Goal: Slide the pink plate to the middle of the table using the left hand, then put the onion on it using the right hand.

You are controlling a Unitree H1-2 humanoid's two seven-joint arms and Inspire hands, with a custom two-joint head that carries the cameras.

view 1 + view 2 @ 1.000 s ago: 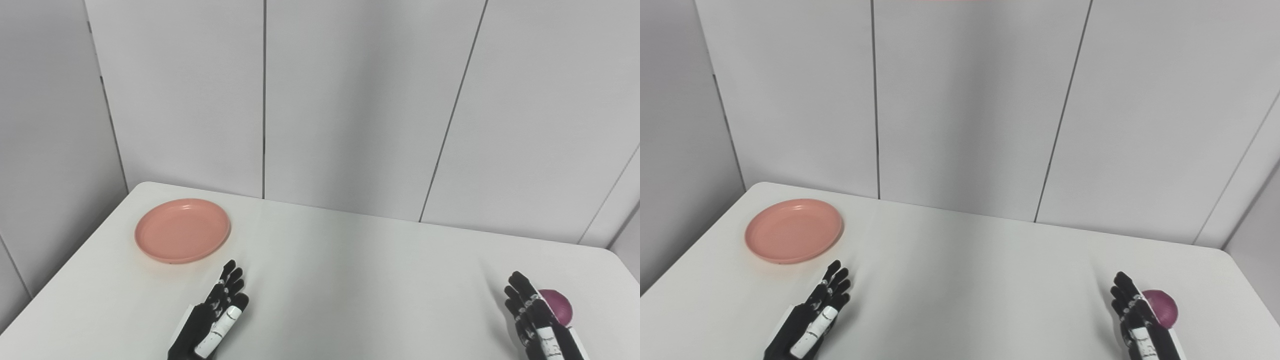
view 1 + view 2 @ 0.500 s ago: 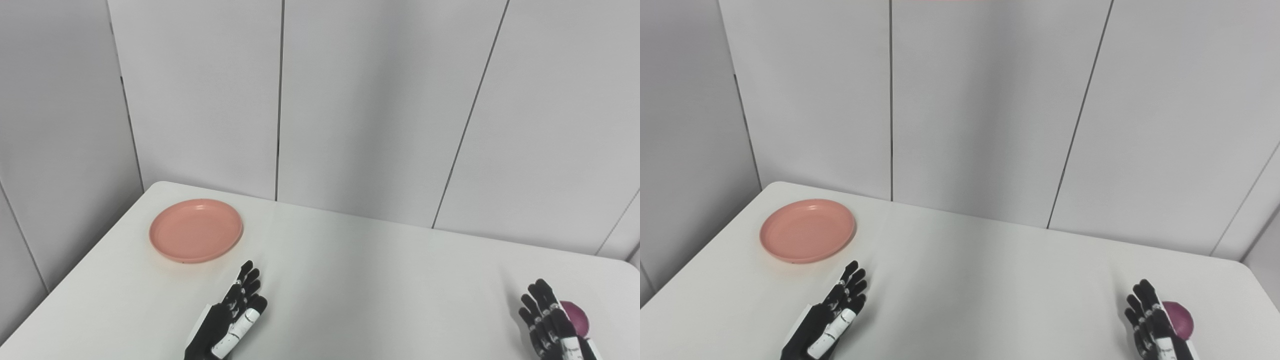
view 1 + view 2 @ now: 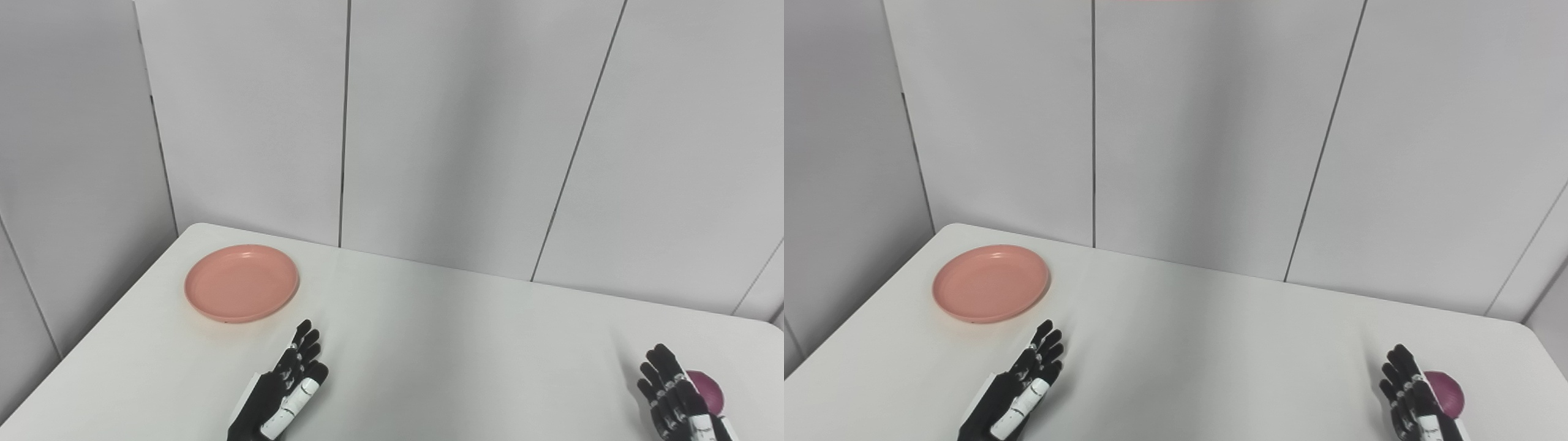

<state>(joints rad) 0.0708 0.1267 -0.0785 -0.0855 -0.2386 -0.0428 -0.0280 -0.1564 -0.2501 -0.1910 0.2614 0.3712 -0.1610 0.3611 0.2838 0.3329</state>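
The pink plate (image 3: pixel 241 283) lies empty near the table's far left corner. My left hand (image 3: pixel 283 387) is low over the table in front of the plate and a little to its right, apart from it, open with fingers stretched forward. A purple onion (image 3: pixel 708 389) rests at the near right of the table. Just left of the onion stands my right hand (image 3: pixel 674 393), open, fingers up, partly hiding the onion and partly cut off by the bottom edge. Whether it touches the onion cannot be told.
The white table (image 3: pixel 453 343) has rounded far corners. Grey wall panels (image 3: pixel 429 122) rise close behind its far edge and along the left side.
The camera has swung left and slightly up, shifting the whole picture right and the right hand lower in frame. The right hand has shifted slightly and opened a little more; the left hand, plate and onion show no move of their own.
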